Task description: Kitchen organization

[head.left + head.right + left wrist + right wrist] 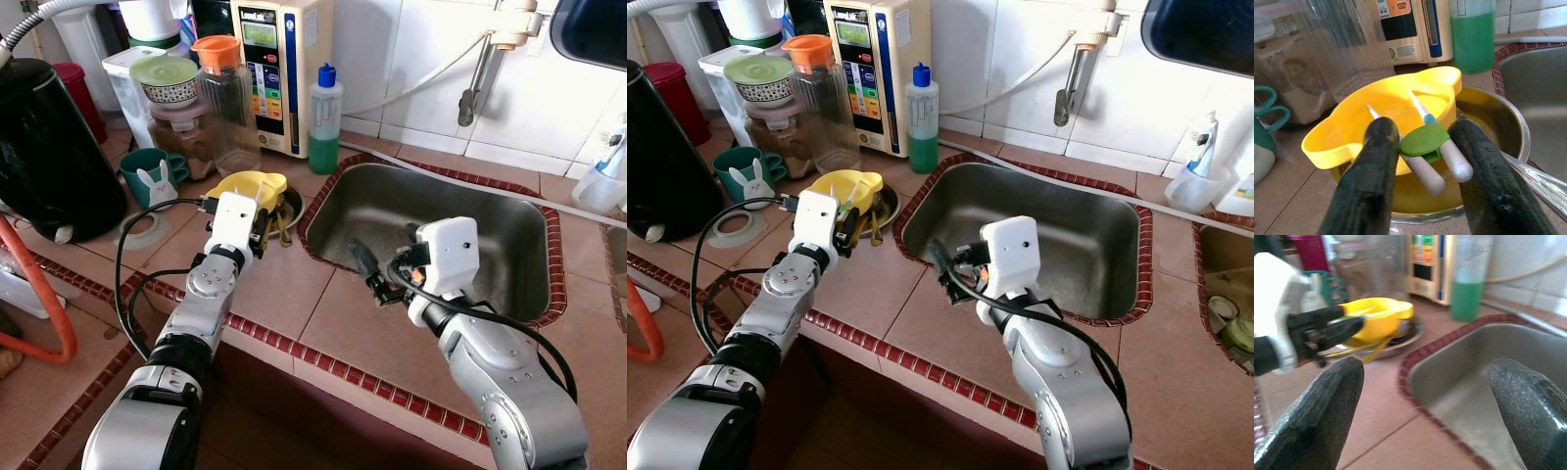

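A yellow bowl with ear-shaped rim tabs sits in a shallow metal dish on the tiled counter, just left of the sink. A pair of white-handled training chopsticks joined by a green clip rests with its tips in the bowl. My left gripper is at the bowl's near side, its two fingers pressed against the clip and handles. My right gripper hovers open over the sink's near left rim, with nothing between its fingers.
Behind the bowl stand a clear jar with an orange lid, a green soap bottle, a water appliance and a teal mug. A large black object fills the left counter. A faucet hangs over the sink.
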Robot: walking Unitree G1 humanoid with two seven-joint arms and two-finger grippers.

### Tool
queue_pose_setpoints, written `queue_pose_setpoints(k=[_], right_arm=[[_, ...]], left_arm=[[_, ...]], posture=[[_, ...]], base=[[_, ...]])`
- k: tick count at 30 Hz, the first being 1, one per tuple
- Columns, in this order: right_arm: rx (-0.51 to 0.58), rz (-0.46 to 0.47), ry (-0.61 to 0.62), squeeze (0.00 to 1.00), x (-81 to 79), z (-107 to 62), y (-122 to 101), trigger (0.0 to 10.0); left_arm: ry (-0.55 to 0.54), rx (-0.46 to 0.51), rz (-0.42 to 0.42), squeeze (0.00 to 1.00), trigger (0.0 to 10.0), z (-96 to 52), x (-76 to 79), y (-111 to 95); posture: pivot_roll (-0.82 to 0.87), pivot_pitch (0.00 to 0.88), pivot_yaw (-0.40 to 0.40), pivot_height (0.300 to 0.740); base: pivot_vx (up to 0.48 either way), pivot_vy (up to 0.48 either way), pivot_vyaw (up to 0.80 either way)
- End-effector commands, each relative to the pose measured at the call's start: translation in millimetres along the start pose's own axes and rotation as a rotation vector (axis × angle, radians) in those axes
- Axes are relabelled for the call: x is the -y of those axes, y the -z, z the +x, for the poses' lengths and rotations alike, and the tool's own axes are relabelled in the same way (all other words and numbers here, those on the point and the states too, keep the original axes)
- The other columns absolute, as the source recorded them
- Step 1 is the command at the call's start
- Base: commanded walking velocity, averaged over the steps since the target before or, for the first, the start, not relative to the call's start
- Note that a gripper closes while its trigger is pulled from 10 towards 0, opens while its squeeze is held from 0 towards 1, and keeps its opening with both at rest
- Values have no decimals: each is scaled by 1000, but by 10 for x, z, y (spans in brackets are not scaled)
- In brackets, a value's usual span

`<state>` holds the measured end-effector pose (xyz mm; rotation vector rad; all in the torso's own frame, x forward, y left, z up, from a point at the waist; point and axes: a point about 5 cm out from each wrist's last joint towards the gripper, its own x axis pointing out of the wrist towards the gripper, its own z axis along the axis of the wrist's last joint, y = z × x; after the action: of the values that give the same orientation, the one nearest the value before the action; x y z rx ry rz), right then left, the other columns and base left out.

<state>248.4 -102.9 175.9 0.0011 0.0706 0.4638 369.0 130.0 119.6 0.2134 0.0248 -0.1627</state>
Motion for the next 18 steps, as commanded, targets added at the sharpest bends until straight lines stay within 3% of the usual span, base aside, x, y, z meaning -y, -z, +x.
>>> queue_pose_setpoints(k=[1,6,18], right_arm=[[22,9,-33,0,-51,-26,-54,10000],[32,52,-140,0,-156,-57,-74,10000],[33,62,-120,0,-134,-51,-79,10000]], left_arm=[[-3,25,23,0,0,36,-23,-79],[-1,28,22,0,0,40,-23,-83],[-24,59,33,0,0,47,-65,-133]], posture=[[32,31,27,740],[32,31,28,740],[37,32,30,740]], base=[[0,0,0],[0,0,0],[0,0,0]])
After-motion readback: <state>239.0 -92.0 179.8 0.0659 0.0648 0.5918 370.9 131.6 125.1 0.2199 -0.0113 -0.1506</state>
